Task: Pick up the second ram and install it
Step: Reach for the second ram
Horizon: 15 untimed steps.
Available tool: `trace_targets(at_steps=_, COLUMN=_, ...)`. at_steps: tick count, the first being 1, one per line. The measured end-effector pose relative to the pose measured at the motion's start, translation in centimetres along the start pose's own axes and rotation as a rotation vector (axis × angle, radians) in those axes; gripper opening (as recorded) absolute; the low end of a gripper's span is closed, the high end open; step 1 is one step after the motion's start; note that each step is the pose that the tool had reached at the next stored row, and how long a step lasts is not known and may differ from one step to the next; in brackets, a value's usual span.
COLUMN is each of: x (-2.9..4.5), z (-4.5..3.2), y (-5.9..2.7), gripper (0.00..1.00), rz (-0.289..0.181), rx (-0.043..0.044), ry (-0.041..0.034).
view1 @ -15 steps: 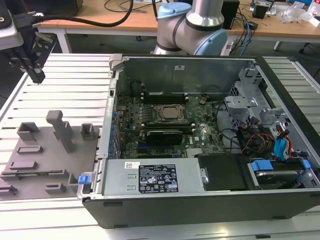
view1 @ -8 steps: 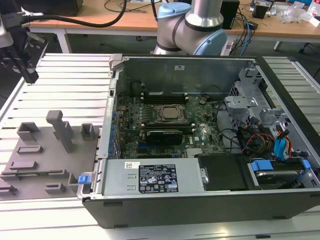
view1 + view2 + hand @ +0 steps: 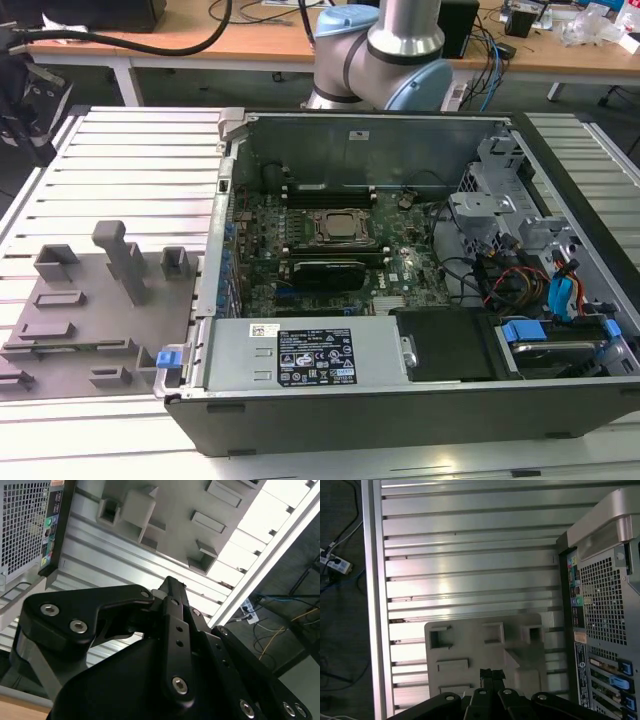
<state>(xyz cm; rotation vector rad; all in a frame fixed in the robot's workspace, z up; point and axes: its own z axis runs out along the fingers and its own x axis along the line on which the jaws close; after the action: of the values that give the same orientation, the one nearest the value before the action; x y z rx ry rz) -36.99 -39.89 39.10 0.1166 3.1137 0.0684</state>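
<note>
My gripper [image 3: 35, 130] hangs at the exterior view's far left, over the back corner of the ribbed table, away from the open computer case [image 3: 350, 410]. In both wrist views its black fingers [image 3: 491, 672] [image 3: 170, 582] meet at the tips with nothing between them. They point towards the grey plastic tray [image 3: 470, 645] [image 3: 70, 320], whose blocks and pockets hold no green stick. Inside the case, long dark sticks [image 3: 322, 268] stand in the slots on both sides of the square CPU socket [image 3: 335, 227]. I cannot tell which of them is the second ram.
The case's rear panel [image 3: 600, 605] stands beside the tray. Cables and blue drive clips [image 3: 560, 295] crowd the case's right side, and a power supply [image 3: 300, 355] lies along its front. The arm's base [image 3: 380, 50] rises behind the case. The table edge [image 3: 372, 605] drops to the floor.
</note>
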Motion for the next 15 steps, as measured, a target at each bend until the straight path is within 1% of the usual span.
trace_targets(at_steps=1, x=0.32, z=-0.01, y=-0.02, gripper=0.11, rz=0.000, rx=0.0001, ry=0.0000)
trace_targets(at_steps=5, x=1.04, z=-0.01, y=-0.08, gripper=0.11, rz=0.000, rx=0.0000, ry=0.0000)
trace_targets(at_steps=7, x=1.51, z=-0.01, y=-0.11, gripper=0.11, rz=0.000, rx=0.0000, ry=0.0000)
trace_targets(at_steps=9, x=2.22, z=-0.02, y=-0.16, gripper=0.11, rz=0.000, rx=0.0001, ry=0.0000)
trace_targets(at_steps=10, x=2.42, z=-0.02, y=-0.18, gripper=0.11, rz=0.000, rx=0.0001, ry=0.0000)
trace_targets(at_steps=11, x=2.82, z=-0.02, y=-0.21, gripper=0.11, rz=0.000, rx=0.0000, ry=0.0000)
trace_targets(at_steps=13, x=3.35, z=-0.02, y=-0.25, gripper=0.11, rz=0.000, rx=0.0000, ry=0.0000)
trace_targets(at_steps=15, x=3.44, z=-0.02, y=-0.26, gripper=0.11, rz=0.000, rx=0.0000, ry=0.0000)
